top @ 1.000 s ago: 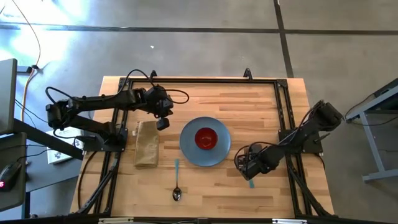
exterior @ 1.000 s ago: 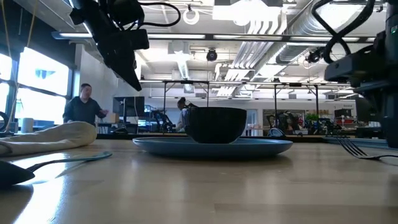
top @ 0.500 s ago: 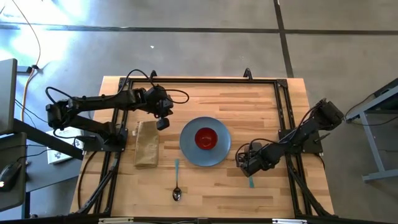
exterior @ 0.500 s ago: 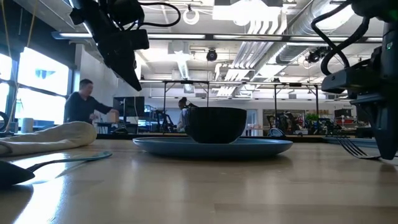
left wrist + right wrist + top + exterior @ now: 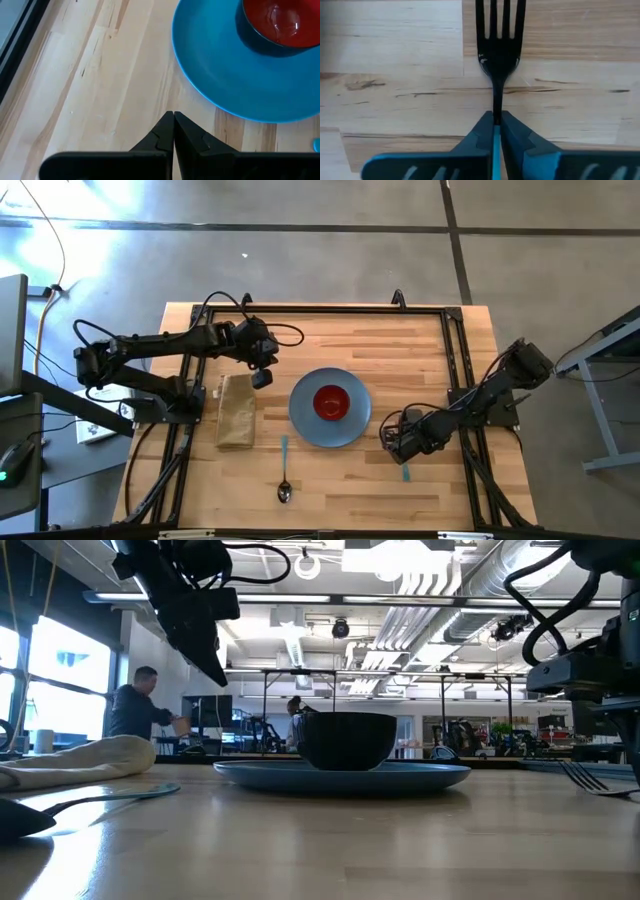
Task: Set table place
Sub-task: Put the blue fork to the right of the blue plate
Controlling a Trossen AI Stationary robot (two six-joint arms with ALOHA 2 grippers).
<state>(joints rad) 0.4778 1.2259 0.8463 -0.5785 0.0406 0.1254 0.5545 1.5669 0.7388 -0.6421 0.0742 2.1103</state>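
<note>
The right hand (image 5: 495,131) was clamped on the fork (image 5: 497,45); the left hand (image 5: 173,131) hung pinched together, empty. Placement called for laying the fork flat on the table (image 5: 420,350), parallel beside the plate (image 5: 303,418).

Open-plan lab, ceiling ducts (image 5: 440,580), workbenches (image 5: 380,675), concrete floor (image 5: 330,260)

Butcher-block table (image 5: 400,340): plate (image 5: 305,423), tan cloth (image 5: 236,411), spoon (image 5: 284,477), fork (image 5: 499,37).

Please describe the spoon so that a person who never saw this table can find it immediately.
On the wooden table, find the blue plate in the middle. The spoon lies alone just below its lower left edge, nearer the front. Unlike the fork in the right gripper, nothing touches it.
</note>
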